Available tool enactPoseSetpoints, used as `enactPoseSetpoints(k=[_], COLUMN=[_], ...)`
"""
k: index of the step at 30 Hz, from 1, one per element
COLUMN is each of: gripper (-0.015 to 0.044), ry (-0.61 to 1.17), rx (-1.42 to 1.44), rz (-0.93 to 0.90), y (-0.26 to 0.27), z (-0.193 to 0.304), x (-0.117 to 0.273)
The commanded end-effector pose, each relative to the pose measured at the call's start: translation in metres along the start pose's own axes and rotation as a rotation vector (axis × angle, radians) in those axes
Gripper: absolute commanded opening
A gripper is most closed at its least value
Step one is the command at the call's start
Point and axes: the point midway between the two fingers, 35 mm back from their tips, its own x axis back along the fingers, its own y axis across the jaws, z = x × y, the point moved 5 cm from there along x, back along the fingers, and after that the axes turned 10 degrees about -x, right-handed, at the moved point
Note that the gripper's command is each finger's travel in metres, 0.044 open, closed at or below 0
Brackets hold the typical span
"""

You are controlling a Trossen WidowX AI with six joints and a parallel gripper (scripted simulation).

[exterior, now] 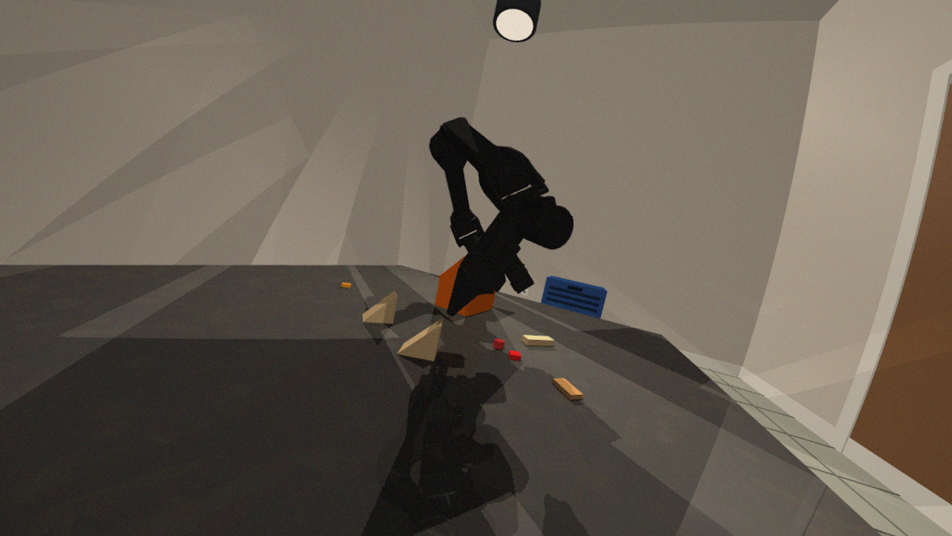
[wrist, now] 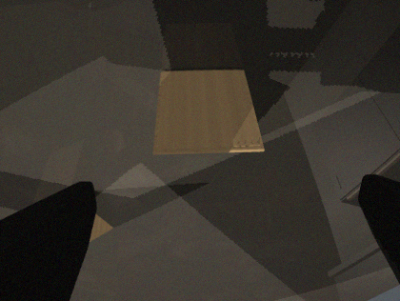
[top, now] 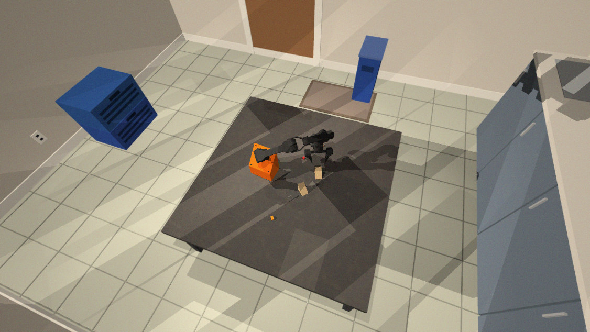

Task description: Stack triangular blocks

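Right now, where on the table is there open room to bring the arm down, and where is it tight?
Open: the wide stretch beyond the small orange cube. Tight: between the orange base, the two triangular blocks, the red cubes and the flat wooden pieces.

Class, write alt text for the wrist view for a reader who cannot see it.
A tan wooden block lies on the dark table, ahead of the open, empty gripper. Its two black fingers frame the lower corners, far apart.

Tan block [wrist: 205,111] btwn open gripper [wrist: 218,230] fingertips.
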Motion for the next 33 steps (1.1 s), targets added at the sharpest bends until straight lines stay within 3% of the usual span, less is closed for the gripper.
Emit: enactPoseSetpoints(k=[1, 33], gripper=[0.044, 0.044], ry=[0.003, 0.002], rx=[0.01, 0.012], rz=[0.001, 0.003], y=[0.001, 0.002], z=[-0.001, -0.002], x=[-0.007, -0.059])
